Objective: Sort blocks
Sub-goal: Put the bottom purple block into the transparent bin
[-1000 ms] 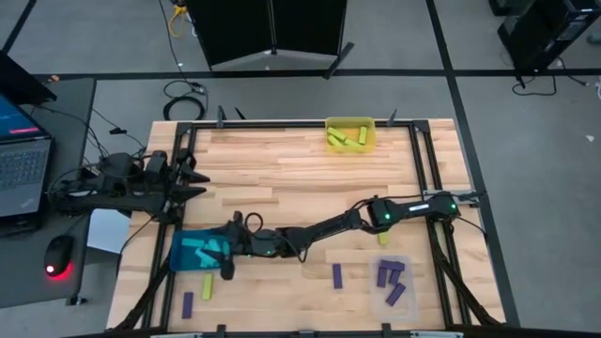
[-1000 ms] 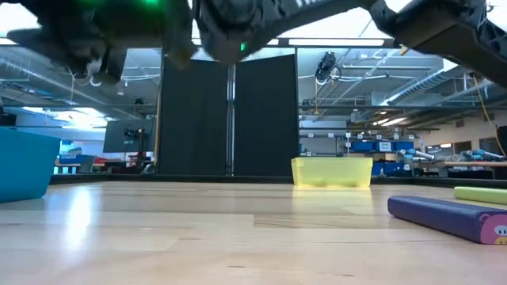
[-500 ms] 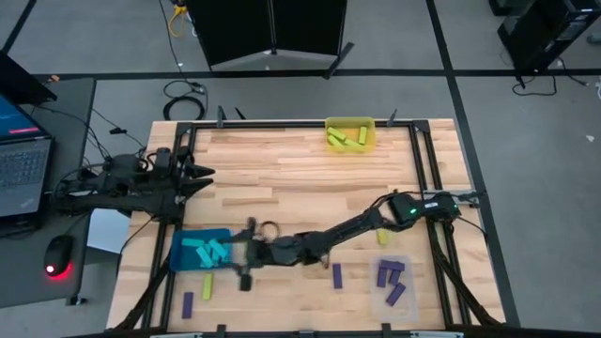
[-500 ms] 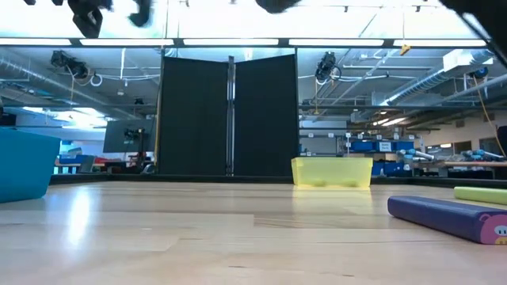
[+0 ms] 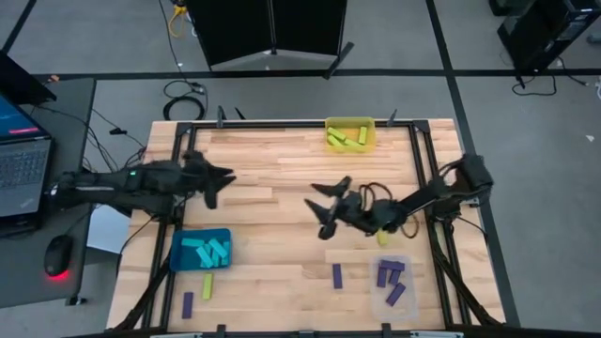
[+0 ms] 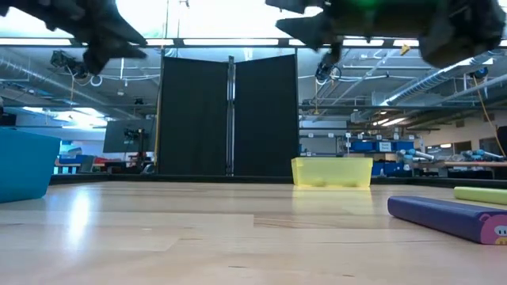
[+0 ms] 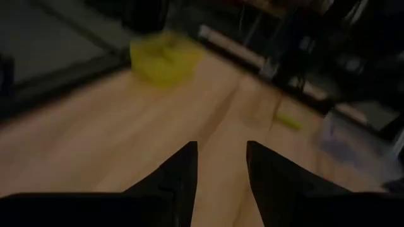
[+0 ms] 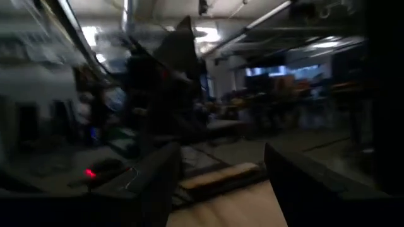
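Table (image 5: 282, 178): light wood planks | room: black panels (image 6: 230, 115), ceiling lights

The bench (image 5: 282, 169) is pale wood in plank strips, framed in black. The teal bin (image 5: 178, 253) holds cyan blocks (image 5: 207, 251); the yellow bin (image 5: 351, 123) holds yellow-green blocks (image 5: 346, 139); the clear bin (image 5: 392, 299) holds dark purple blocks (image 5: 391, 278). Loose purple block (image 5: 337, 275) and yellow-green block (image 5: 208, 285) lie on the wood. Both arms are black.

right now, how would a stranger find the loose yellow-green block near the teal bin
Start at the teal bin on the table's front left. Just in front of it lie two loose blocks. The yellow-green block is nearer the bin; its neighbour, the purple block, is darker and nearer the edge.
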